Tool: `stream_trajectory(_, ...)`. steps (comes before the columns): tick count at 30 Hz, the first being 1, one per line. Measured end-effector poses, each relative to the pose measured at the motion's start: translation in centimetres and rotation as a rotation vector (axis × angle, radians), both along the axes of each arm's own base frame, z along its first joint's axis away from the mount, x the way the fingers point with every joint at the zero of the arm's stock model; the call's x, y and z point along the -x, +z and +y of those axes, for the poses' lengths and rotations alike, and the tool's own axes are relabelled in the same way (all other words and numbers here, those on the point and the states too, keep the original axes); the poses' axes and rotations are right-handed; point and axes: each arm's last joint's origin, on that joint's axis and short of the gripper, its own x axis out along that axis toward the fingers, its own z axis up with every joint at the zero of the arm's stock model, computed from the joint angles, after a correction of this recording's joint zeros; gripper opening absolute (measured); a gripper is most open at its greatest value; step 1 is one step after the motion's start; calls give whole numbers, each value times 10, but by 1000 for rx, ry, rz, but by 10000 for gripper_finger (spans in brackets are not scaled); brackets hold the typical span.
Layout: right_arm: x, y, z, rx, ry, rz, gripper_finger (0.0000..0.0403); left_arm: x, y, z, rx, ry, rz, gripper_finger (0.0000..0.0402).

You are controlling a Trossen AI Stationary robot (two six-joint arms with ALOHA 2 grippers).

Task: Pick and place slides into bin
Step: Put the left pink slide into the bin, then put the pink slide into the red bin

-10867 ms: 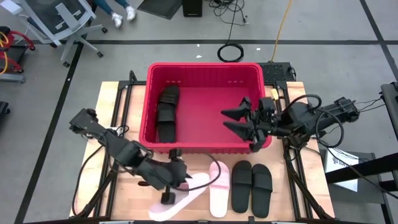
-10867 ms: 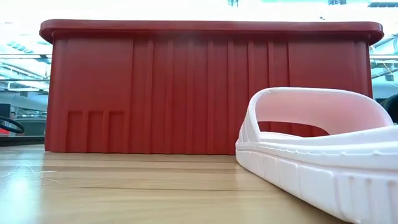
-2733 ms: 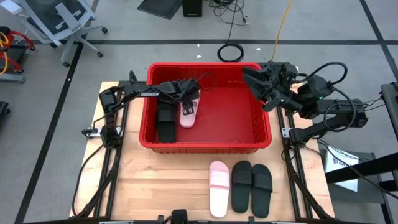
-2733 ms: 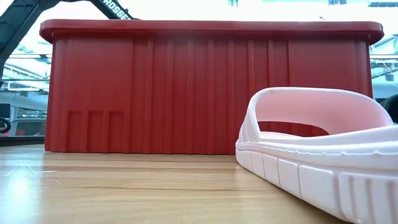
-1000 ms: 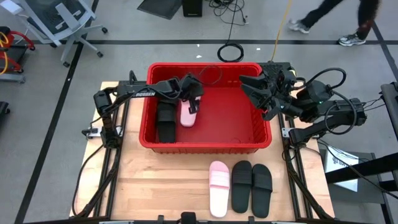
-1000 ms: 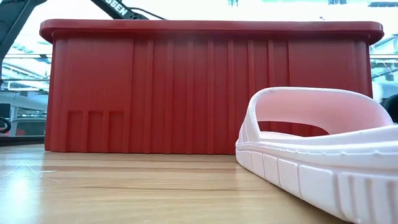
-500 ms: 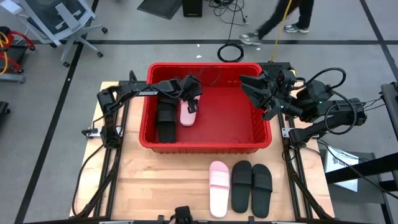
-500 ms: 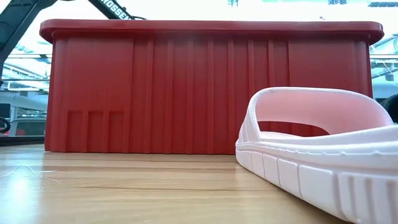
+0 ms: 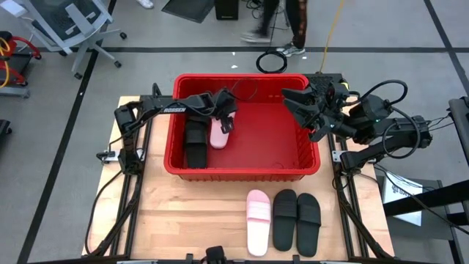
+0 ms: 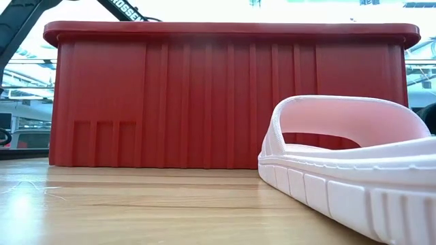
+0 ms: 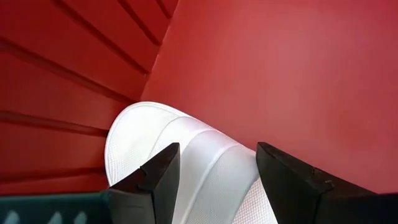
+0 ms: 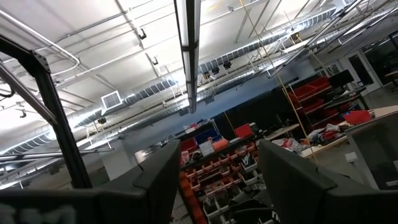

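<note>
The red bin [image 9: 242, 174] stands on the far half of the table and fills the low view [image 10: 204, 95]. On its floor lie a black slide [image 9: 194, 139] and a pale pink slide [image 9: 219, 136], side by side at the left. My left gripper [image 9: 224, 117] hangs open just above the pale slide [image 11: 143, 134], with one finger over each side and no touch showing. My right gripper [image 9: 289, 105] is open and holds nothing, raised over the bin's far right corner. A pale pink slide [image 9: 257, 221] and two black slides [image 9: 284, 218] [image 9: 308, 220] lie sole-down near the table's front edge.
Bare wooden tabletop [image 9: 183, 220] lies left of the three slides. The pale slide on the table [image 10: 347, 163] looms close in the low view. A person [image 9: 282, 22] walks on the floor beyond the far edge, near a coiled cable [image 9: 272, 61].
My left gripper has moved to the bin and opened; my right has shifted a little and stayed open. One pale pink slide has moved from the table into the bin; the other slides have not moved. A person has walked leftward across the floor beyond the table's far edge.
</note>
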Motion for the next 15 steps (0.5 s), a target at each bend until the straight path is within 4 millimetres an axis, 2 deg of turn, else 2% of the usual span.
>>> stream_trajectory(6,-5,-3,1,3,-1,15,205,-7,9,-15,-37,-48,-22,204)
stream_trajectory(15,-13,-7,2,21,-10,31,205,-1,57,-35,-103,-89,-145,204)
